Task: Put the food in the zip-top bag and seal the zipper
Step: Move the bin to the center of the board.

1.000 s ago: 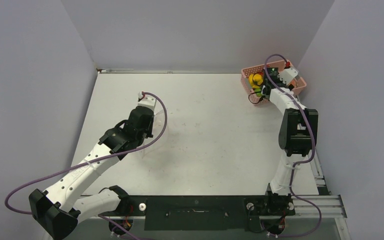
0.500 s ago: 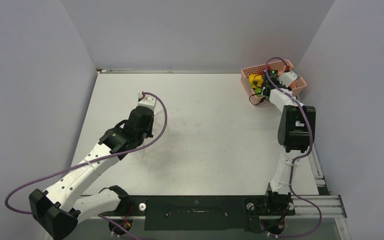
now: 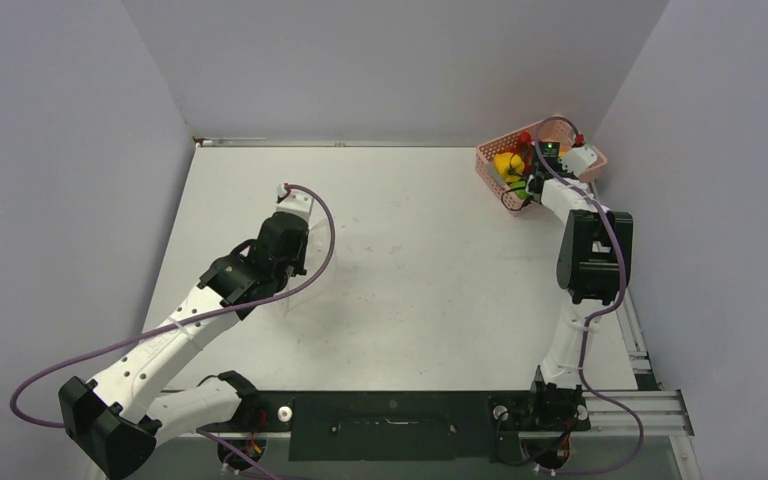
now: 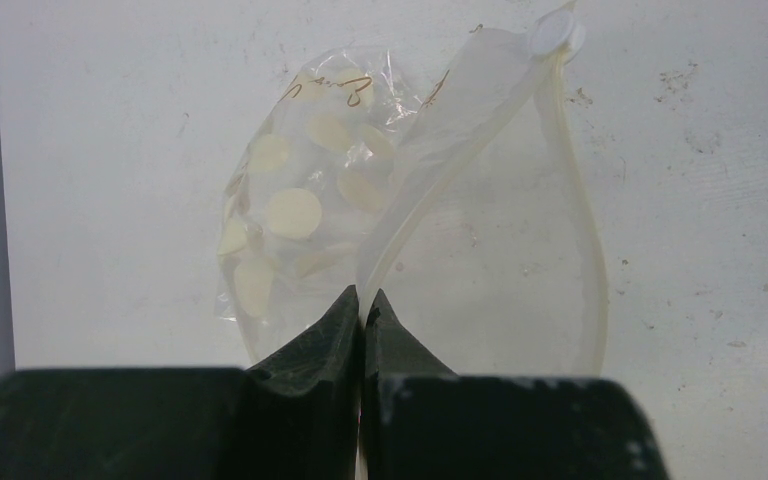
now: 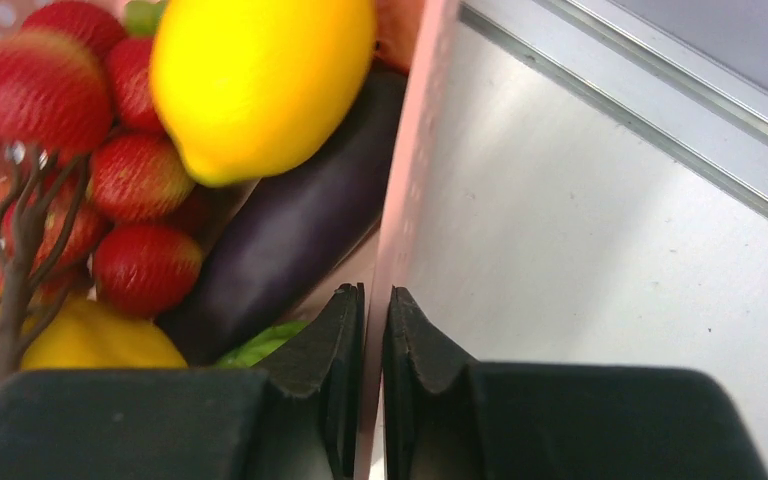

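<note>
One bag [image 4: 500, 250], one basket [image 5: 408, 170], one lemon [image 5: 260, 80]

I find no word, number or brand that I can read in any view. The nearest thing to writing shows from my left wrist: a thin brown scribble [image 4: 328, 86] on the clear bag [image 4: 300, 200], near its far end, looping like handwriting. I cannot make letters or digits of it; the crinkled plastic breaks up the strokes.
</note>
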Robot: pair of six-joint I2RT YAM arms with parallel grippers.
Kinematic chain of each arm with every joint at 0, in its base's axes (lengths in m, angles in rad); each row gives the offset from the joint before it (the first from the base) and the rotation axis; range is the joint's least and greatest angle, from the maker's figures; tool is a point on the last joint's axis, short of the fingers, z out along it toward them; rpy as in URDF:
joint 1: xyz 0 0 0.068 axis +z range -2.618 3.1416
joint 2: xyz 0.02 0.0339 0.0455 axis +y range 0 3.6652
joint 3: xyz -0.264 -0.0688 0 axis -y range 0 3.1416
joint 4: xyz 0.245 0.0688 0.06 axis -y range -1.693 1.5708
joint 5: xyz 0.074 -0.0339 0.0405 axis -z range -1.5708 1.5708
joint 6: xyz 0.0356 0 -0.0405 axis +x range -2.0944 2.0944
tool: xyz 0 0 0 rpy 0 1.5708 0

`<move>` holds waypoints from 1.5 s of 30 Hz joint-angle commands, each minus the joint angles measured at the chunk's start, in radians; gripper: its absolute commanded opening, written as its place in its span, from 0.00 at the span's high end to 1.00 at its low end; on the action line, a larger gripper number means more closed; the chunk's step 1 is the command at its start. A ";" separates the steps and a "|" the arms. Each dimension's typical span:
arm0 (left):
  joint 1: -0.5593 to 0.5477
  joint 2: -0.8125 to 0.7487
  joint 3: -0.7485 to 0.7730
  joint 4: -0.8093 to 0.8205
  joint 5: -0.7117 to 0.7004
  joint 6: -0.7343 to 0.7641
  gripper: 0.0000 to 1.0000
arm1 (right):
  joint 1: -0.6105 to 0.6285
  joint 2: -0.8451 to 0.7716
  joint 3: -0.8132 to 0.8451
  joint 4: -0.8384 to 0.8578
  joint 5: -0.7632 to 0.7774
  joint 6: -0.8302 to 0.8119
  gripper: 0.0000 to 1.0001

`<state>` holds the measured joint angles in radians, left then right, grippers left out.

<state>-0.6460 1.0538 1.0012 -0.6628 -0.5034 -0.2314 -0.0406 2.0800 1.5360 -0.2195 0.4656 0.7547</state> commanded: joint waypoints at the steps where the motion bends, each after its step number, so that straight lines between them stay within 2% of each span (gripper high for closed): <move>1: 0.005 -0.013 0.038 0.016 0.000 -0.005 1.00 | -0.005 -0.057 -0.031 0.045 -0.034 -0.011 0.95; 13: 0.003 -0.030 0.043 0.010 -0.002 -0.008 1.00 | 0.034 -0.200 -0.159 0.045 -0.131 -0.087 0.95; 33: 0.003 -0.048 0.044 0.005 -0.012 -0.008 1.00 | 0.286 -0.513 -0.437 -0.003 -0.311 -0.323 0.95; 45: 0.003 -0.048 0.045 0.006 -0.014 -0.009 1.00 | 0.417 -0.630 -0.557 -0.066 -0.373 -0.372 0.95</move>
<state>-0.6460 1.0229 1.0012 -0.6731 -0.5045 -0.2317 0.3420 1.5265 0.9951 -0.2726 0.1223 0.4133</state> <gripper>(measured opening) 0.002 0.099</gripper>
